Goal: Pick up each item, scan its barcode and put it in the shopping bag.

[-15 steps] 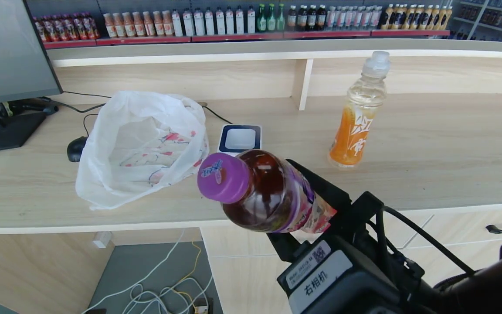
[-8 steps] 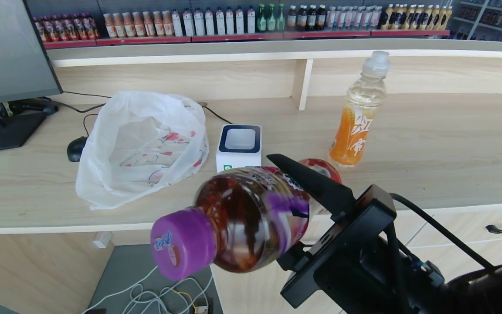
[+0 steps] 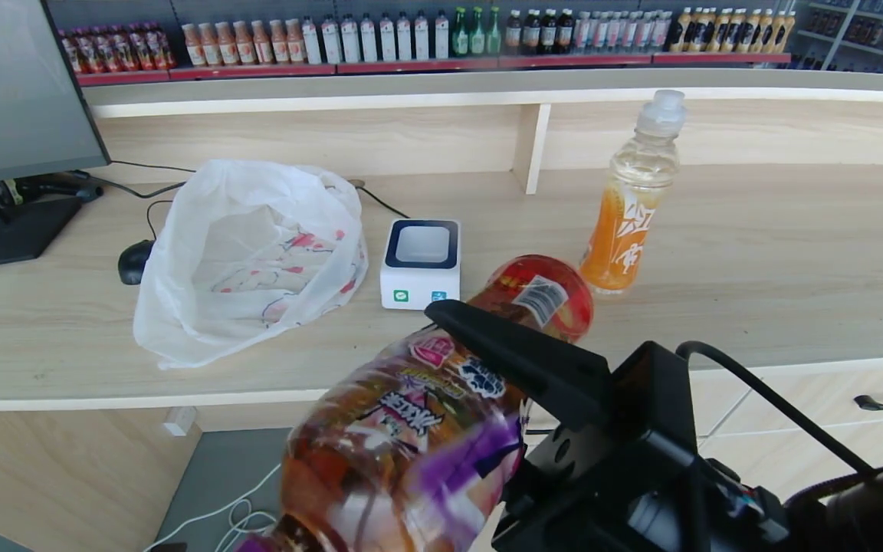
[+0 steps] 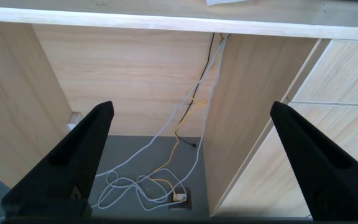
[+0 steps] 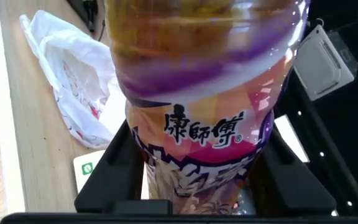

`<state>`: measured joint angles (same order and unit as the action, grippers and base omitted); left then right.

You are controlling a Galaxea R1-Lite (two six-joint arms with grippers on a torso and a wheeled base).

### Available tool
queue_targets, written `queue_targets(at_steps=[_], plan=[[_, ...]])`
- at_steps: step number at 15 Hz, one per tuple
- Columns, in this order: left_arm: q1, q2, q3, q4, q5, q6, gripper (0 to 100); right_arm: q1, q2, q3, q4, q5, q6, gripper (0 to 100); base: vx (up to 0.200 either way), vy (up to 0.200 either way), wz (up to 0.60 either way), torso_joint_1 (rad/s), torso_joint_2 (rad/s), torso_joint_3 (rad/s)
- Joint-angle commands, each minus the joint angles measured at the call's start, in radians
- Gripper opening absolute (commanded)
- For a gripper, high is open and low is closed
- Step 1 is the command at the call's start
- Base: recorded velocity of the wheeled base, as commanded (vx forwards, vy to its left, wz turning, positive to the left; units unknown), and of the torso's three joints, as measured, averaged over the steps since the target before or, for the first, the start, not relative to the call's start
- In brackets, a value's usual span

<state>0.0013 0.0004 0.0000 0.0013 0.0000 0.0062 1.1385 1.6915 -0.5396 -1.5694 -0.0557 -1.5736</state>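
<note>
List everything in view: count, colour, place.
scanner: 1, white, middle of the counter
tea bottle: 1, brown with purple label, tilted in the right gripper
orange drink bottle: 1, orange, upright, right of scanner
shopping bag: 1, white, left of scanner
mouse: 1, black, left of shopping bag
monitor: 1, dark, far left
shelved bottles: many, mixed, back wall
cables: several, white and yellow, under counter
right gripper: 1, black, shut on tea bottle
left gripper: 1, black, open, low before counter front

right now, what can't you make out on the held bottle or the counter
Tea bottle: cap end cut off by the head view's lower edge; label blurred there.
Shopping bag: its own folds hide the inside, head view.
Mouse: partly behind the bag, head view.
Shelf bottles: too small to tell apart, head view.
</note>
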Motion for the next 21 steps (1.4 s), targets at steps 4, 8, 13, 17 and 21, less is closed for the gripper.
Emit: queue_targets(at_steps=[4, 8, 13, 17, 21], plan=[[0.0, 0.0, 0.0, 0.0, 0.0, 0.0, 100, 0.006, -0.004, -0.008, -0.001, 0.024, -0.097, 0, 0.0, 0.0, 0.0, 0.0, 0.0, 0.0], [0.0, 0.0, 0.0, 0.0, 0.0, 0.0, 100, 0.012, -0.015, -0.016, -0.001, 0.025, -0.163, 0, 0.0, 0.0, 0.0, 0.0, 0.0, 0.0], [0.0, 0.0, 0.0, -0.001, 0.002, 0.0, 100, 0.04, -0.035, -0.023, -0.001, 0.024, -0.29, 0, 0.0, 0.0, 0.0, 0.0, 0.0, 0.0], [0.0, 0.0, 0.0, 0.0, 0.0, 0.0, 100, 0.04, -0.035, -0.023, -0.001, 0.022, -0.292, 0, 0.0, 0.0, 0.0, 0.0, 0.0, 0.0], [0.0, 0.0, 0.0, 0.0, 0.0, 0.0, 100, 0.04, -0.035, -0.023, -0.001, 0.02, -0.29, 0, 0.0, 0.0, 0.0, 0.0, 0.0, 0.0]])
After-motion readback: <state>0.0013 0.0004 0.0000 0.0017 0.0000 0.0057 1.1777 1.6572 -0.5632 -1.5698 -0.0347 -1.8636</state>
